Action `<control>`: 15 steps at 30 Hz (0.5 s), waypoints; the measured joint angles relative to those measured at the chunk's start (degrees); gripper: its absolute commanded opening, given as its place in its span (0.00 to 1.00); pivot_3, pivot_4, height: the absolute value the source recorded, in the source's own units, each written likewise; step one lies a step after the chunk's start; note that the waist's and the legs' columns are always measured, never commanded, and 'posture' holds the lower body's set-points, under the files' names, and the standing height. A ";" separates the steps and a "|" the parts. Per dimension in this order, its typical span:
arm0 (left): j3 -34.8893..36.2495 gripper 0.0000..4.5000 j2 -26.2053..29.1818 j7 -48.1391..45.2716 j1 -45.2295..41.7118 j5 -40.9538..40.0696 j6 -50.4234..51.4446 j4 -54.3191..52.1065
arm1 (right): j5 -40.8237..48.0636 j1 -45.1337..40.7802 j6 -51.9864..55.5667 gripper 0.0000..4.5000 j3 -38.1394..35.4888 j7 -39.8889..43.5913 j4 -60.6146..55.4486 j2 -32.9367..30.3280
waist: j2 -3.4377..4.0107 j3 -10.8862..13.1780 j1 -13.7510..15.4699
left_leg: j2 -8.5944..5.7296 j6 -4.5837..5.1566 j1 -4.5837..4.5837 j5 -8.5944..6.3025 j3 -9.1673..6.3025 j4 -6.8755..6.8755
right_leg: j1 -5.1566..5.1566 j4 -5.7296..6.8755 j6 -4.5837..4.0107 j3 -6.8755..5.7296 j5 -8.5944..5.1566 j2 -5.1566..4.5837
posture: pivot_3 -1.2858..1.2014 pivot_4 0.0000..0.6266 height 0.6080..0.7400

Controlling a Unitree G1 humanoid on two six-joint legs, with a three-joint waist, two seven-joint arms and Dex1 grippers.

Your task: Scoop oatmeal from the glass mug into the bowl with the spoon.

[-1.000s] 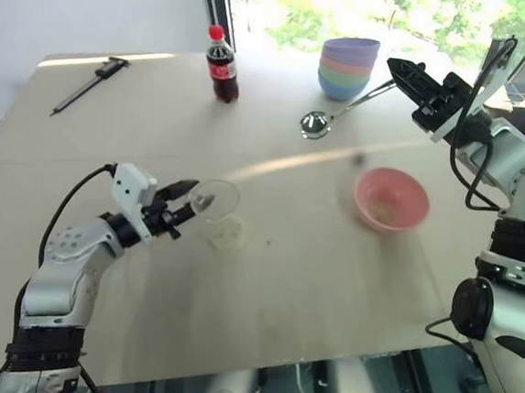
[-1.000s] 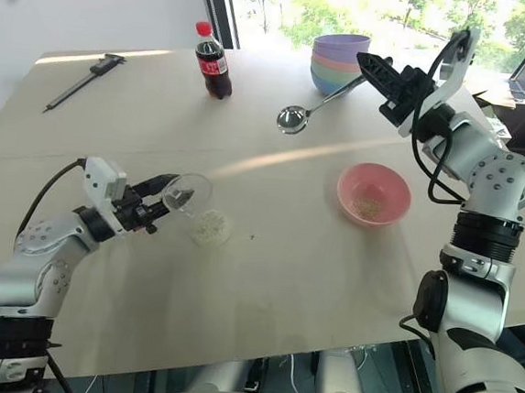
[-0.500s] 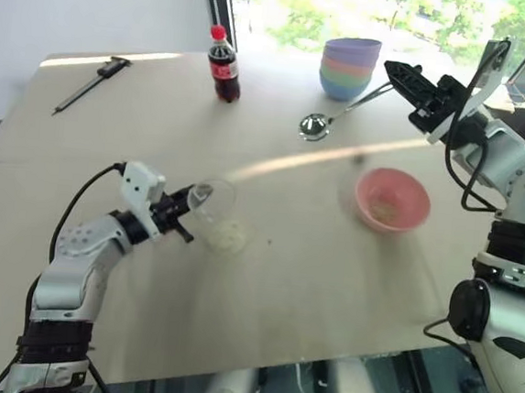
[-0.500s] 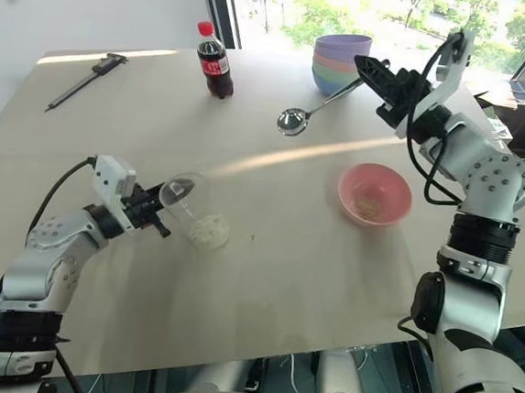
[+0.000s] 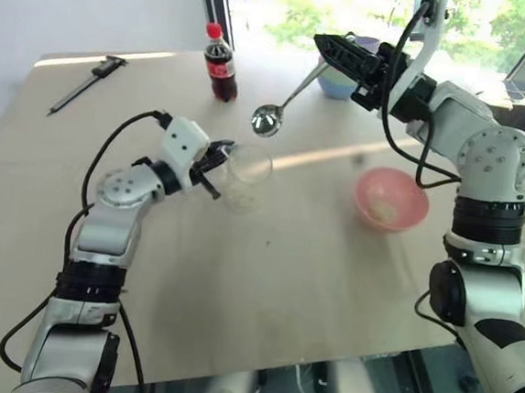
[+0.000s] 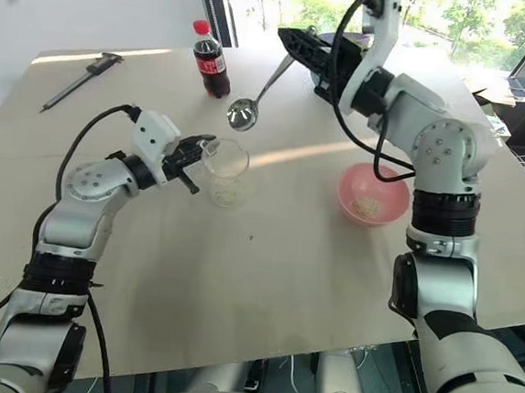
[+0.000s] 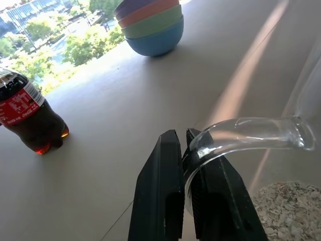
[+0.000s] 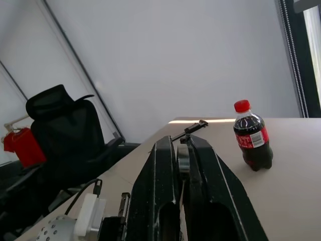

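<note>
1. Left eye view: left gripper (image 5: 218, 156), at centre-left, reaches rightward and pinches the handle of the glass mug (image 5: 246, 175), which holds oatmeal (image 5: 241, 195). Right gripper (image 5: 323, 46), upper centre, is clamped on the spoon (image 5: 269, 116), hanging above the mug. Bowl (image 5: 390, 198) sits centre-right, with bare table (image 5: 264, 289) below.
2. Left wrist view: black fingers (image 7: 160, 186) are pressed on the mug's handle.
3. Right wrist view: fingers (image 8: 163, 186) squeeze the spoon's handle; cola bottle (image 8: 253, 135) stands at right.

The right end effector (image 6: 299, 42) hides most of the stacked bowls (image 5: 332, 83) and the spoon (image 6: 256, 95) handle's end.
</note>
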 measured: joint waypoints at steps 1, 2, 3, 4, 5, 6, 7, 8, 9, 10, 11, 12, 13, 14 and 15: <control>-0.04 0.02 -0.02 -0.06 -0.36 0.35 -0.66 1.08 | -1.39 0.01 -0.56 0.00 1.33 1.41 -0.04 -0.53 | 0.00 0.00 0.00 | 0.00 0.00 0.00 0.00 0.00 0.00 | -0.01 0.00 0.00 0.00 0.00 0.00 | 0.52 0.24 1.00; -0.02 0.02 -0.01 -0.07 -0.71 0.52 -1.24 1.81 | -1.97 0.02 -0.75 0.00 1.94 2.15 -0.05 -0.79 | 0.00 0.00 0.00 | 0.00 0.00 -0.01 0.00 0.00 0.00 | -0.01 0.00 0.00 0.00 0.00 0.00 | 0.52 0.24 1.00; -0.02 0.02 0.01 -0.07 -1.19 0.88 -2.15 2.67 | -2.53 0.02 -0.81 0.00 2.20 2.97 -0.09 -0.80 | 0.00 0.00 0.01 | 0.00 0.00 0.00 0.00 0.00 0.01 | -0.01 0.01 0.00 0.00 0.00 0.00 | 0.52 0.24 1.00; -0.02 0.02 0.02 -0.08 -1.27 0.90 -2.57 3.12 | -2.72 0.02 -0.84 0.00 2.20 3.39 -0.13 -0.82 | 0.00 0.00 0.01 | 0.00 0.00 0.00 0.00 0.00 0.01 | -0.01 0.01 0.00 0.00 0.00 -0.01 | 0.52 0.24 1.00; 0.00 0.02 0.01 -0.08 -1.28 0.84 -2.94 3.54 | -2.73 0.03 -0.83 0.00 2.19 3.85 -0.30 -0.94 | 0.00 0.00 0.01 | 0.00 0.00 0.00 0.00 0.00 0.01 | -0.01 0.01 0.00 0.00 0.00 -0.01 | 0.52 0.24 1.00; 0.01 0.02 -0.01 -0.13 -1.30 0.85 -3.77 4.11 | -2.73 0.04 -0.80 0.00 2.19 4.76 -1.01 -1.26 | 0.00 0.00 0.01 | 0.00 0.00 0.00 0.00 0.00 0.01 | -0.01 0.01 0.00 0.00 0.00 -0.01 | 0.52 0.24 1.00; 0.03 0.02 -0.01 -0.15 -1.31 0.81 -4.19 4.57 | -2.69 0.04 -0.79 0.00 2.17 5.23 -1.88 -1.41 | 0.00 0.00 0.02 | 0.01 0.00 0.00 0.00 0.00 0.01 | -0.01 0.01 0.00 0.00 0.00 -0.01 | 0.52 0.24 1.00; 0.03 0.02 -0.07 -0.27 -1.42 0.78 -4.85 5.17 | -2.68 0.04 -0.79 0.00 2.17 6.19 -2.96 -1.63 | 0.00 0.00 0.01 | 0.01 0.00 0.01 0.00 0.00 0.01 | -0.01 0.02 0.00 0.00 0.00 -0.01 | 0.52 0.24 1.00; 0.03 0.02 -0.09 -0.44 -1.51 0.77 -5.27 5.61 | -2.73 0.18 -0.79 0.00 2.21 6.98 -3.99 -1.85 | 0.00 0.00 0.01 | 0.01 0.00 0.02 0.00 0.00 0.02 | 0.00 0.04 0.00 0.01 0.00 -0.01 | 0.52 0.24 1.00; 0.05 0.02 -0.09 -0.49 -1.51 0.78 -5.57 5.79 | -2.71 0.35 -0.79 0.00 2.31 7.59 -4.66 -1.97 | -0.01 -0.01 0.02 | 0.01 0.00 0.03 0.00 0.00 0.04 | 0.00 0.07 0.00 0.01 0.00 -0.01 | 0.52 0.24 1.00; 0.04 0.02 -0.10 -0.49 -1.51 0.81 -5.82 5.92 | -2.69 0.56 -0.76 0.00 2.35 8.03 -5.08 -1.99 | -0.01 -0.01 0.02 | 0.01 0.00 0.03 0.00 0.00 0.05 | 0.00 0.10 0.00 0.01 0.00 -0.02 | 0.52 0.24 1.00; 0.04 0.02 -0.11 -0.50 -1.51 0.81 -6.19 6.23 | -2.57 0.87 -0.54 0.00 2.36 8.62 -5.44 -1.99 | -0.01 -0.01 0.02 | 0.00 0.00 0.05 0.00 0.00 0.06 | 0.00 0.15 0.00 0.01 0.00 -0.02 | 0.52 0.24 1.00; 0.04 0.02 -0.10 -0.50 -1.52 0.81 -6.33 6.36 | -2.57 1.09 -0.38 0.00 2.37 8.87 -5.68 -1.99 | -0.01 -0.01 0.03 | 0.00 0.00 0.05 0.00 0.00 0.07 | 0.00 0.18 0.00 0.01 0.00 -0.03 | 0.52 0.24 1.00; 0.04 0.02 -0.13 -0.51 -1.60 0.81 -6.52 6.61 | -2.65 1.42 -0.28 0.00 2.49 9.38 -6.12 -2.09 | -0.01 -0.01 0.04 | 0.00 -0.01 0.07 0.01 0.00 0.07 | 0.00 0.22 0.00 0.02 0.00 -0.03 | 0.52 0.24 1.00; 0.05 0.02 -0.16 -0.52 -1.74 0.79 -6.64 7.03 | -2.70 1.73 -0.13 0.00 3.02 10.18 -6.63 -2.44 | -0.01 -0.01 0.04 | 0.00 -0.01 0.08 0.01 0.00 0.08 | 0.00 0.25 0.00 0.02 0.00 -0.03 | 0.52 0.24 1.00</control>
